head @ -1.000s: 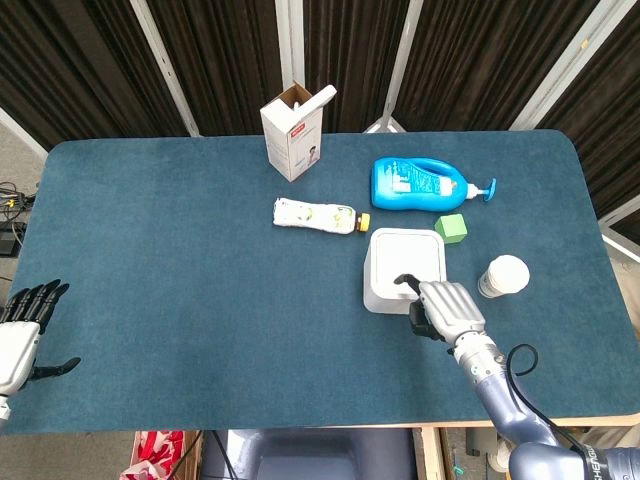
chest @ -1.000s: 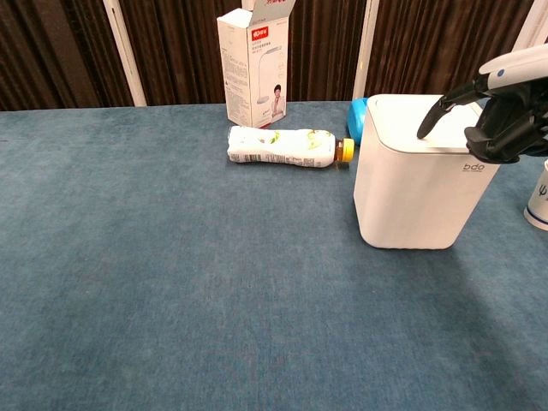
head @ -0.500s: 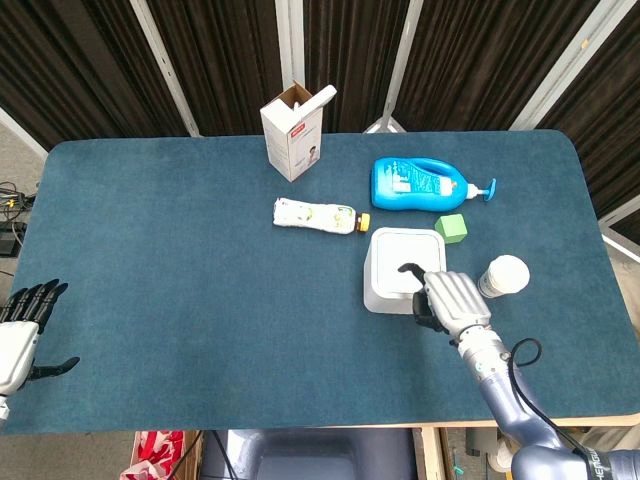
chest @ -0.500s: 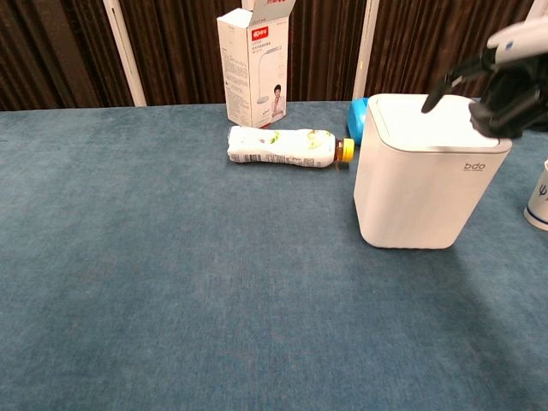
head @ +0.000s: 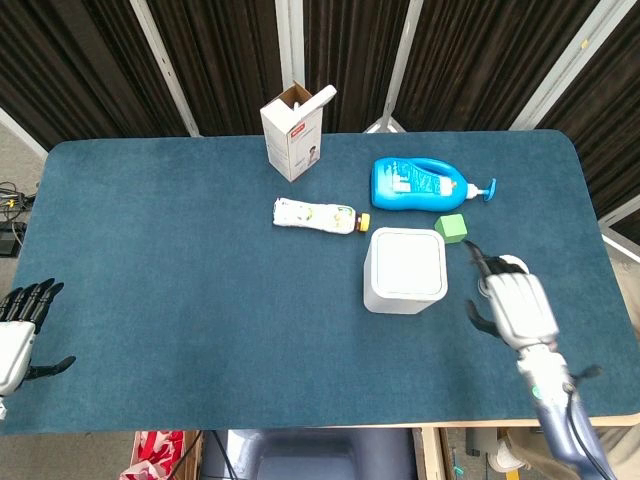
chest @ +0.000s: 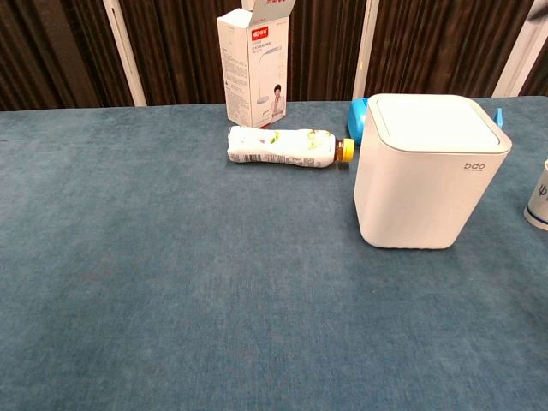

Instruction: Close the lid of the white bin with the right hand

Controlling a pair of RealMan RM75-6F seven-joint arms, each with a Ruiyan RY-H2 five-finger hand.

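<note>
The white bin (head: 405, 270) stands right of the table's middle, a little toward the near edge, and its lid (chest: 437, 122) lies flat and flush on top, closed. My right hand (head: 518, 308) hangs to the right of the bin, apart from it, holding nothing; its fingers are spread and point toward the far edge, and from the head view the fingertips overlap the white cup (head: 505, 266) that stands near the right edge, though I cannot tell whether they touch it. The chest view shows only a blurred fingertip of this hand; there only a sliver of the cup (chest: 538, 199) shows at the right border. My left hand (head: 20, 330) hovers over the table's left edge, toward the near side, fingers apart and empty. Just beyond the bin's far right corner lies a small green block (head: 452, 228), close to the bin. Further toward the far edge a blue pump bottle (head: 420, 184) lies on its side with its nozzle pointing to the right edge. On the bin's far left side a plastic bottle with a pale label (head: 318, 215) lies on its side, its yellow cap turned toward the bin and near its corner without touching it. Behind that bottle, near the far edge, a white carton (head: 293, 133) stands upright with its top flap open. The table (head: 180, 290) is covered in dark blue cloth.
</note>
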